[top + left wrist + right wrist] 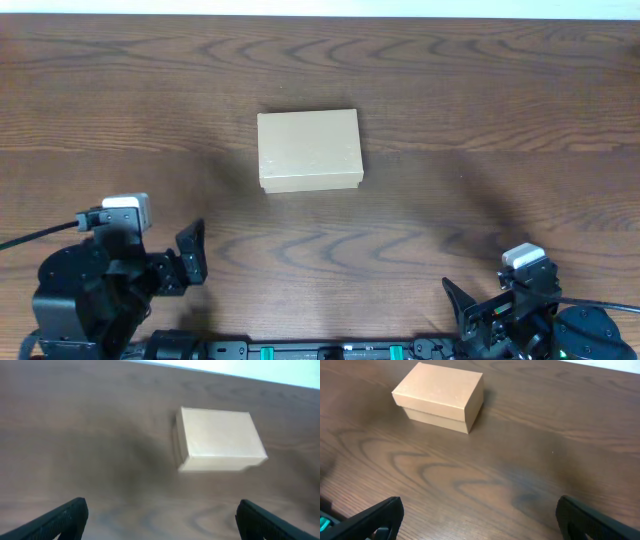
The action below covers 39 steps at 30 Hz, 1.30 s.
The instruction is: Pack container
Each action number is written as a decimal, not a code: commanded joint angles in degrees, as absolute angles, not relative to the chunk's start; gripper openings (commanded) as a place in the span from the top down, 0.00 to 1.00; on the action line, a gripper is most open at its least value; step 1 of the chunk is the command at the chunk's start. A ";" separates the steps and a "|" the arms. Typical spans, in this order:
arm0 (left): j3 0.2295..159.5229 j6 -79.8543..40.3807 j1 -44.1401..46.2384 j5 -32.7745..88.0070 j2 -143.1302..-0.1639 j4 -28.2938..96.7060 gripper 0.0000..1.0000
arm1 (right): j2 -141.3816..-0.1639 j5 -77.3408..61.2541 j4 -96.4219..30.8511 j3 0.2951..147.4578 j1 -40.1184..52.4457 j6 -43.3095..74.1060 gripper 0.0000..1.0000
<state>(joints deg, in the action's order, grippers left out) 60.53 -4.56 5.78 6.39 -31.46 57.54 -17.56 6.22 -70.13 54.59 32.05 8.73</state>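
On the worktop (500, 100), near its middle, the box (309, 150) sits shut, long axis running left to right. Nearer is the left gripper (161, 504) — wide open, empty — box ahead, slightly right. The right gripper (479, 501), equally open and empty, has it farther off, ahead-left.

A small rectangular box of plain tan-brown cardboard (309, 150) is sitting flat on its base, just above and left of the middle of the overhead frame. Its lid (440, 392) is lying shut, slightly overhanging the walls below. Its long sides are running left to right, nearly square with the frame edges.
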 commanded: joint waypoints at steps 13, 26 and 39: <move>25.87 9.02 4.93 3.84 -10.57 40.14 0.05 | -17.19 6.20 -70.28 54.35 31.53 9.37 0.01; 14.24 9.02 2.52 3.79 -2.04 39.13 0.05 | -17.19 6.20 -70.28 54.35 31.53 9.37 0.01; 9.08 6.57 -0.01 0.08 -0.19 39.11 0.05 | -17.19 6.20 -70.28 54.35 31.53 9.37 0.01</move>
<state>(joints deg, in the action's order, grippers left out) 9.74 7.53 0.93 2.39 -0.75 39.35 -17.54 6.04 -70.13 54.57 32.05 8.73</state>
